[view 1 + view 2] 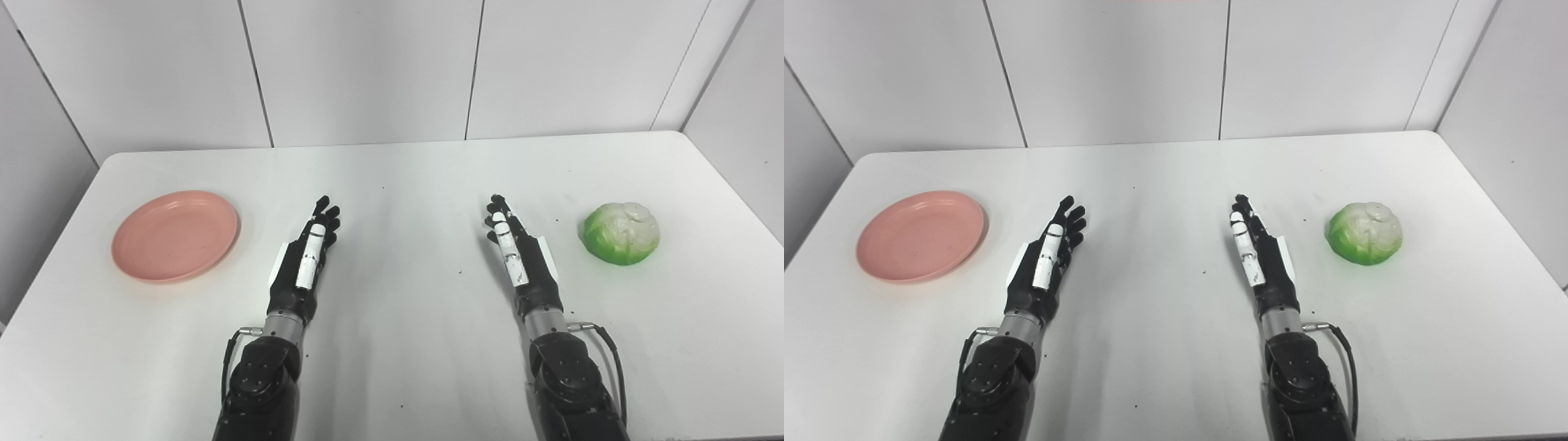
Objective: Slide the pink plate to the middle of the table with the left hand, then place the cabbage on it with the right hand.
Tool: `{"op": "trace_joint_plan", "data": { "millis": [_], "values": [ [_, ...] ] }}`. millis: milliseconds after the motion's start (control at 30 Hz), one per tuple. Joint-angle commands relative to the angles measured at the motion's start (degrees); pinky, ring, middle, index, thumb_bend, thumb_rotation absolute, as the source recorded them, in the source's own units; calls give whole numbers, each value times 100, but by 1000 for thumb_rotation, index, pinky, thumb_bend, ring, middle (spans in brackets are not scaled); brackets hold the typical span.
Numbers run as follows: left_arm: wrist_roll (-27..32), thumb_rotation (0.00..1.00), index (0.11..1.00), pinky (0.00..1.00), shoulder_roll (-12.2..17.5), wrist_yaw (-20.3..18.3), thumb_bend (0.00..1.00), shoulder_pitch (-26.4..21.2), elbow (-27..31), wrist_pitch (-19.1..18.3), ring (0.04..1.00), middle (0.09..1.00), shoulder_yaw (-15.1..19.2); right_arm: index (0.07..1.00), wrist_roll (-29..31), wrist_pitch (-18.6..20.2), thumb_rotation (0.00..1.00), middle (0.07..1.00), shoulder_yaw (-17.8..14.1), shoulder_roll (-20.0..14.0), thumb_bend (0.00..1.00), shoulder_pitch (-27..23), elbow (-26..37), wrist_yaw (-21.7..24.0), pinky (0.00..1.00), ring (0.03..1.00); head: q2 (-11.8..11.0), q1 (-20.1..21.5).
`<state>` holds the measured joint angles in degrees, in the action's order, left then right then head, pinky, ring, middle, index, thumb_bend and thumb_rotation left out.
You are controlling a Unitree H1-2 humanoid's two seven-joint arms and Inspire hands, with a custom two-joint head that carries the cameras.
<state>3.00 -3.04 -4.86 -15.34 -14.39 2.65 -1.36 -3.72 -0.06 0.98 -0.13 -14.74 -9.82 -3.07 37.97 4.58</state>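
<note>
White wall panels back a white table (392, 367) with rounded corners, its surface marked by a few small dark specks. From my head cameras I note the pink plate (175, 236) lying flat at the table's left side, nothing on it, well apart from the middle. The cabbage (621, 233), green with a pale top, sits on the table at the right side, also clear of the plate by the full span between the arms. My left hand (306, 260) is extended forward, fingers straight and slightly spread, holding nothing; it is near the plate's right edge but not touching it. My right hand (514, 248) is likewise stretched out and empty, fingers together and pointing away, with a gap between it and the cabbage. Both hands appear to hover just above the surface, though I cannot confirm from these head views whether they rest on it.
</note>
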Motion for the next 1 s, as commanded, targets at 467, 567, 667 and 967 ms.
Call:
{"op": "trace_joint_plan", "data": {
  "millis": [467,567,667,967],
  "values": [
    [-464,1000,944,971,-412,449,444,-142,-631,312,950,942,-300,964,393,-245,1000,969,-117,-430,171,31,-220,423,986,964,-609,-1817],
    [-583,1000,940,966,-466,563,450,-185,-780,447,946,940,-356,964,477,-249,1000,975,-139,-454,146,58,-151,479,986,967,-730,-2028],
    [-644,1000,939,965,-507,623,458,-225,-919,590,947,941,-372,972,575,-363,1000,981,-169,-483,130,61,-208,564,992,973,-771,-2074],
    [-674,1000,931,948,-526,650,469,-246,-1026,725,942,937,-374,975,622,-342,1000,986,-196,-457,100,55,-206,570,1000,981,-823,-2088]
  ]
}}
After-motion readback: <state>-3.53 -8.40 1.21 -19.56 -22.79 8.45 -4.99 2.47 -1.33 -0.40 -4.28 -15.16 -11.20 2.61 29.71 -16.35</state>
